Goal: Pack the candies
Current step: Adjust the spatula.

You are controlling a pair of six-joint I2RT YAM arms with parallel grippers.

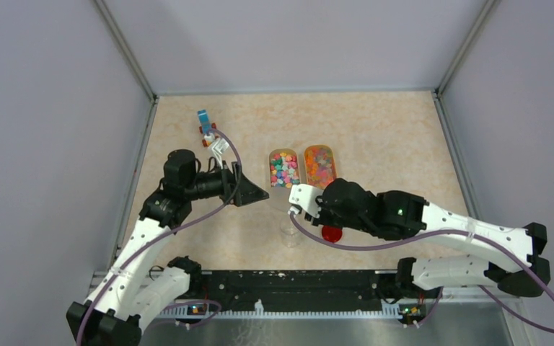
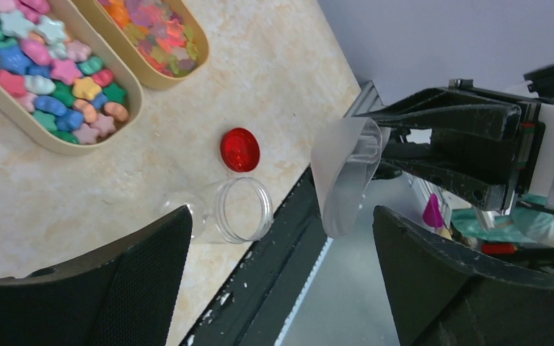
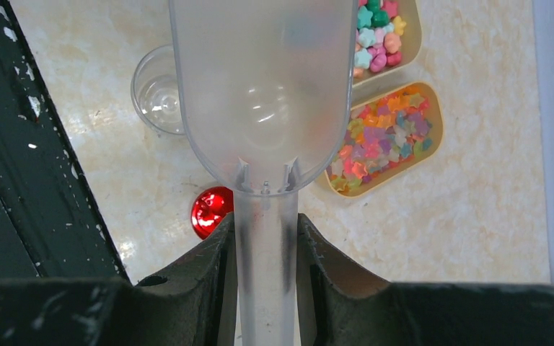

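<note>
Gripping the handle of a clear plastic scoop (image 3: 263, 94), the right gripper (image 3: 265, 238) has both fingers clenched on it, and the scoop's bowl hangs above the beige marbled table (image 1: 375, 130) near the clear round plastic jar (image 2: 242, 209). That jar stands upright and uncapped by the table's near edge, with the round red lid (image 2: 240, 149) lying flat just beside it, not touching. The candies (image 2: 43, 79), tiny multicoloured pieces, lie in two tan oval trays (image 3: 440, 115) set side by side beyond the jar. The left gripper (image 2: 281, 245) hovers with fingers spread wide, grasping nothing. A blue-and-orange toy block vehicle (image 1: 205, 124) sits at the far left of the table
</note>
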